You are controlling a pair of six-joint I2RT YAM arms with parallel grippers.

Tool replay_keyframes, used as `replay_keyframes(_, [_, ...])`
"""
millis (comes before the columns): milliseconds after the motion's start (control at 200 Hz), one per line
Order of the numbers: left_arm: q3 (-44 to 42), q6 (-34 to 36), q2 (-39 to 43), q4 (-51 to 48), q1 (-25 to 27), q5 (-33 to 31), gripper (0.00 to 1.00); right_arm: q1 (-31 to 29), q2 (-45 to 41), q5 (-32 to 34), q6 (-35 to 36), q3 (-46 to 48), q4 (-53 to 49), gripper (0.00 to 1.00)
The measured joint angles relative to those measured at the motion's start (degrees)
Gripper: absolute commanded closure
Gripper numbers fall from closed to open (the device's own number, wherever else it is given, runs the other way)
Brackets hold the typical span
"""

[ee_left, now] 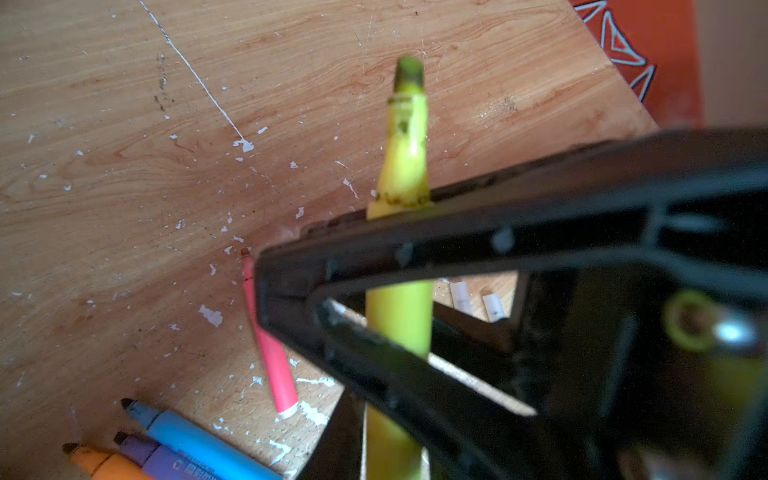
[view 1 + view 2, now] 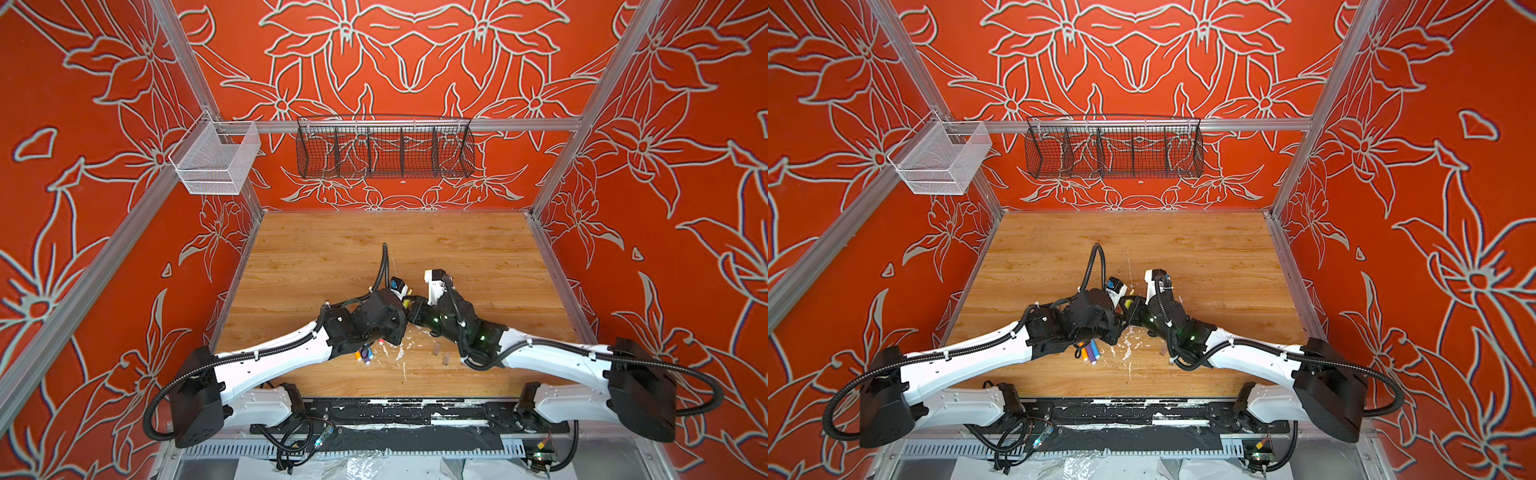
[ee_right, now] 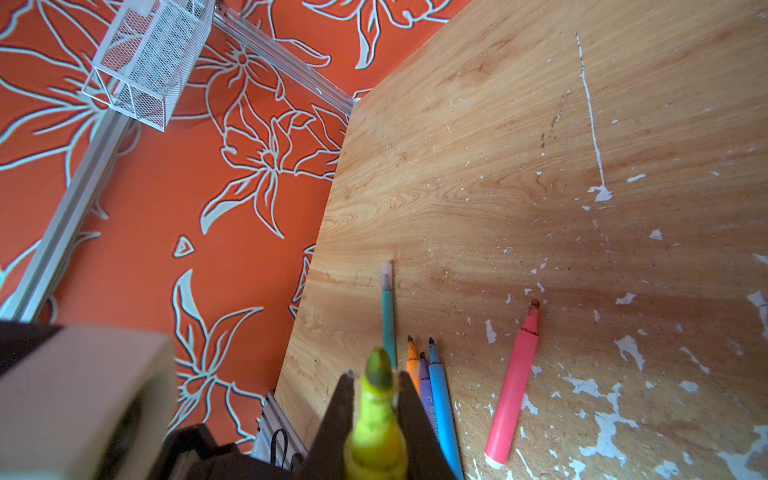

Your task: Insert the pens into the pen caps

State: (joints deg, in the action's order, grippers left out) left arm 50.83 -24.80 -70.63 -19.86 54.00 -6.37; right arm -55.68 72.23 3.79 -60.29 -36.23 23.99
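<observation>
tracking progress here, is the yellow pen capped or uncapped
Uncapped: the yellow pen shows a bare, dark-stained tip with no clear cap over it, in both wrist views.

Your wooden table (image 2: 332,249) is scuffed with white paint flecks (image 2: 400,353) near its front middle, and one long thin white streak (image 3: 590,112) runs across the boards. A white mesh basket (image 2: 216,160) hangs by the back left corner of the frame. A black wire basket (image 2: 384,149) with dividers hangs on the back rail (image 2: 519,124). Orange walls (image 2: 415,62) with pale flower outlines close you in on three sides.
</observation>
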Motion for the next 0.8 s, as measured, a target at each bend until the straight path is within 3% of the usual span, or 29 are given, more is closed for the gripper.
replay_keyframes(35, [0.0, -0.1, -0.3, 0.3, 0.0, -0.1, 1.0, -0.1, 0.0, 0.3, 0.1, 0.0, 0.0, 1.0])
replay_keyframes(50, [0.0, 0.2, -0.3, 0.4, 0.0, -0.1, 1.0, -0.2, 0.0, 0.4, 0.1, 0.0, -0.1, 1.0])
replay_keyframes(170, [0.0, 0.2, -0.6, 1.1, -0.1, -0.3, 1.0, -0.2, -0.6, 1.2, 0.0, 0.2, -0.3, 0.68])
replay_keyframes(260, [-0.1, -0.1, -0.6, 1.9, -0.9, -0.6, 1.0, -0.5, -3.1, 2.1, 0.6, 0.5, -2.6, 0.58])
replay_keyframes(545, [-1.8, -1.4, 2.5, 2.6, -7.4, -0.5, 1.0, -1.3, -16.2, 7.7, 5.2, 0.5, -27.3, 0.57])
replay_keyframes(796, [-4.4, -1.8, 6.3, 2.4, -7.5, -0.5, 1.0, -2.1, -10.8, 6.9, 7.9, -0.5, -43.9, 0.58])
